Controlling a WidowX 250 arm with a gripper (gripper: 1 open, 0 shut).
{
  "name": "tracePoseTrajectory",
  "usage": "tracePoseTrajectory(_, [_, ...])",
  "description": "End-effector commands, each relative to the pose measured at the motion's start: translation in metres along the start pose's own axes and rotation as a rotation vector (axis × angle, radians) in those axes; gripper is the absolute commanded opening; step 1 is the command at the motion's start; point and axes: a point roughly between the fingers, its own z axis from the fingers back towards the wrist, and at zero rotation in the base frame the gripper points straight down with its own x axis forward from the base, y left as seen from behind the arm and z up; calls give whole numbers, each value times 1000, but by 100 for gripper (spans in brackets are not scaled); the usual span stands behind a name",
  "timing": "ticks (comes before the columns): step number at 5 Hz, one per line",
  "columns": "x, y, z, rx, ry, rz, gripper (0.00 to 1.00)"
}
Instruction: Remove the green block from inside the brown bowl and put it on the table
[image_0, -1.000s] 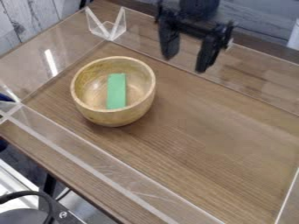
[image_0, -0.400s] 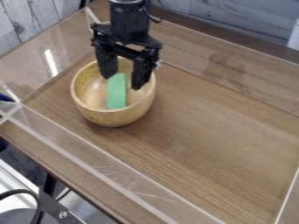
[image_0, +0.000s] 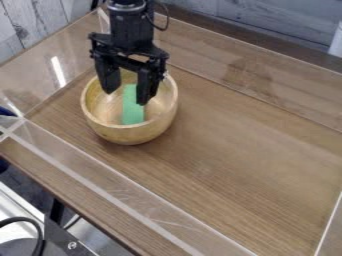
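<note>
The brown bowl sits on the left part of the table. Inside it lies the green block, a bright bar pointing roughly away from the camera. My black gripper hangs pointing down over the bowl, open. One of its fingers is at the bowl's left side and the other to the right of the block, so the block's far end lies between them. The fingers are not closed on the block. Whether the tips touch the bowl's inside I cannot tell.
Low clear acrylic walls edge the tabletop at the front and left. Bare wood-grain surface stretches to the right of the bowl and in front of it. A pale plank wall stands behind at the left.
The gripper has come from the back right of the table leftward and down over the bowl, and now straddles the block. It stayed open. Bowl and block have not moved.
</note>
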Motion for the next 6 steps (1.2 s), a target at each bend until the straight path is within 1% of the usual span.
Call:
tracePoseTrajectory(1, [5, 8, 0, 7, -28, 24, 100])
tracePoseTrajectory(3, [13, 12, -21, -5, -29, 48, 100])
tracePoseTrajectory(5, [22, 14, -31, -36, -57, 64, 100])
tracePoseTrajectory(6, [25, 14, -31, -49, -68, 67, 100])
